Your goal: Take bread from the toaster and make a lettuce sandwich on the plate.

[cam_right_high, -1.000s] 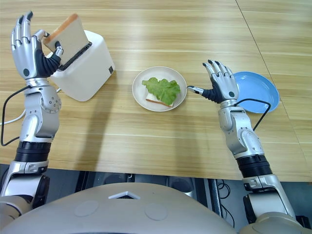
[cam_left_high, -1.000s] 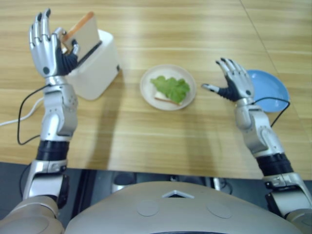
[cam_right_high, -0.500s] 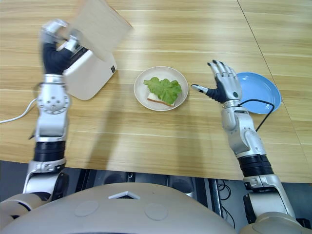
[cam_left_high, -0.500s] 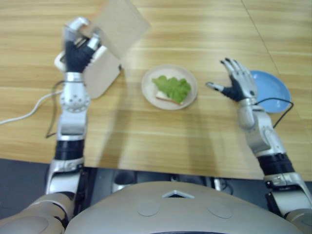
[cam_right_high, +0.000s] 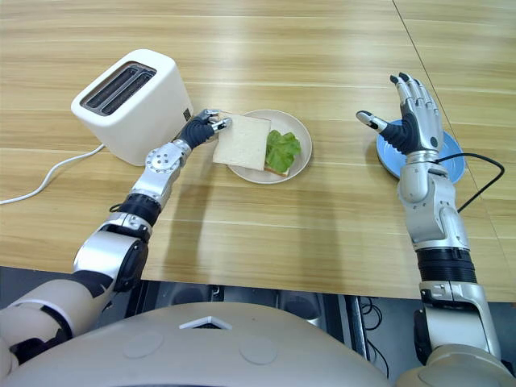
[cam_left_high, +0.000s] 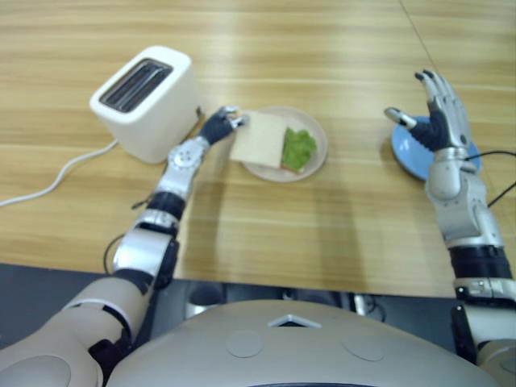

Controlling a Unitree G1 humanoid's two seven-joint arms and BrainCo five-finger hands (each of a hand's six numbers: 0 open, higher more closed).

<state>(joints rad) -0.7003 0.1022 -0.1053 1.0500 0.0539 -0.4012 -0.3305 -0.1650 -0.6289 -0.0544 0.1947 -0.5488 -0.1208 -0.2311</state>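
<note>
Wooden table serves as the work surface; all positions below are referenced to the plate.

1. The toaster is set to the left of the plate, near it but apart. No bread is seen standing out of its slots, so the removal step is judged complete.
2. The blue dish is located well to the right of the plate and is not involved in the assembly.
3. The bread slice is held low over the left half of the plate, overhanging its left rim. It is judged to be positioned there so that it can be laid as the top layer.
4. The lettuce is left exposed on the right half of the plate; its left part is covered by the slice.

Hand pose:
- The left hand is located at the left rim of the plate with the arm stretched forward. The slice's left edge is pinched between its fingers.
- The right hand is raised to the right of the plate, above the blue dish. Its fingers are spread and nothing is held; it is judged to be parked clear of the work.
</note>
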